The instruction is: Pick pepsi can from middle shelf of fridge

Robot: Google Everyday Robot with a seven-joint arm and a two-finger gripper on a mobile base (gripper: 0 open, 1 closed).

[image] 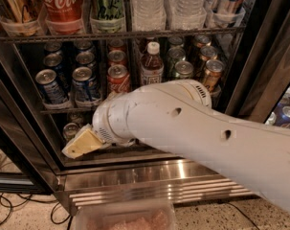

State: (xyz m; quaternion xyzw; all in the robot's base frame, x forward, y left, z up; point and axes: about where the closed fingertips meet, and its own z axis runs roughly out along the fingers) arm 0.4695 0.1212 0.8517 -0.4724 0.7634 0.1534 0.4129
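Note:
Two blue pepsi cans [50, 86] [85, 83] stand at the front left of the middle shelf [56, 110], in clear holders, with more blue cans behind them. My gripper [82, 143], cream coloured on the end of the white arm [192, 128], hangs below that shelf's front edge, just under the two front cans and in front of the lowest shelf. It touches no can. The arm crosses the fridge [149, 174] from the lower right and hides the lower right of its interior.
A red Coca-Cola can [118, 78], a brown bottle [151, 65], green cans [183, 69] and a copper can [212, 74] share the middle shelf. Tall cans and water bottles [147, 6] fill the shelf above. A clear bin [125, 219] and cables [8, 210] lie on the floor.

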